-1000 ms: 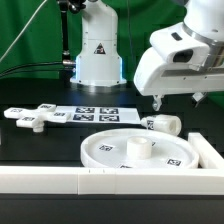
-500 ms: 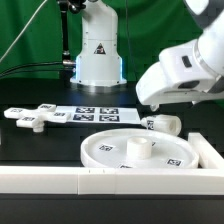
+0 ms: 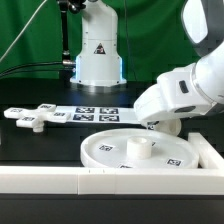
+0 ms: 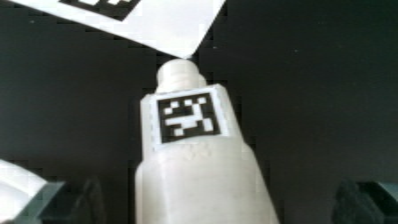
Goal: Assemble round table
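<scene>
The short cylindrical leg [image 4: 196, 150] lies on its side on the black table, its square marker facing up. My gripper [image 4: 210, 205] is open and straddles it, one dark finger [image 4: 63, 200] on each side with a gap to the leg. In the exterior view the hand has come down over the leg [image 3: 168, 127], which is mostly hidden, at the exterior view's right. The large rimmed round disc [image 3: 110, 152] lies in front with a raised hub at its middle. The flat cross-shaped piece [image 3: 35, 117] lies at the exterior view's left.
The marker board [image 3: 95, 113] lies behind the disc, and its corner shows in the wrist view [image 4: 160, 25]. A long white border wall [image 3: 60, 180] runs along the front and up the exterior view's right. The robot base [image 3: 97, 55] stands at the back.
The hand has come down and toward the exterior view's left, from above the leg to around it. The leg, disc and cross-shaped piece have not moved.
</scene>
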Tool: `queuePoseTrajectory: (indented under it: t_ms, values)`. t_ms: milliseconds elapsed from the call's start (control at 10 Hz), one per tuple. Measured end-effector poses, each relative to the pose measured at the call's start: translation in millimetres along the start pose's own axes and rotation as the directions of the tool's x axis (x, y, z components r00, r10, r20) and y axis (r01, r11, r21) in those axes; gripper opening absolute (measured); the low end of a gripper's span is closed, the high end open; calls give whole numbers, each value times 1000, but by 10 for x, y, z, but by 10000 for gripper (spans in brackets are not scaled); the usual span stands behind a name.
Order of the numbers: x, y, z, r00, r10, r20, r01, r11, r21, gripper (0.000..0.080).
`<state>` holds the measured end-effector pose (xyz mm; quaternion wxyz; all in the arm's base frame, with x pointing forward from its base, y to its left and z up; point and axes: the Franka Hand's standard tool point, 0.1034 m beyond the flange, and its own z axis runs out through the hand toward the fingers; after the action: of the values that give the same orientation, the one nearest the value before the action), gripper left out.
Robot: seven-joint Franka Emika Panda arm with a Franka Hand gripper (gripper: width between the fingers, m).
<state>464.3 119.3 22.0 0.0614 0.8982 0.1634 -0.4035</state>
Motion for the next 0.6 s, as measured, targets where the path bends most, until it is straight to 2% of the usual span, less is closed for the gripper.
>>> queuePoseTrajectory:
  t_ms: [300, 500, 600]
  values:
    - [63, 8, 26, 1000, -6, -20, 6, 1000, 2, 648]
    - [65, 6, 29, 1000, -6, -20, 6, 1000, 2, 403]
    - [66, 6, 29, 1000, -11, -21, 11, 1000, 2, 403]
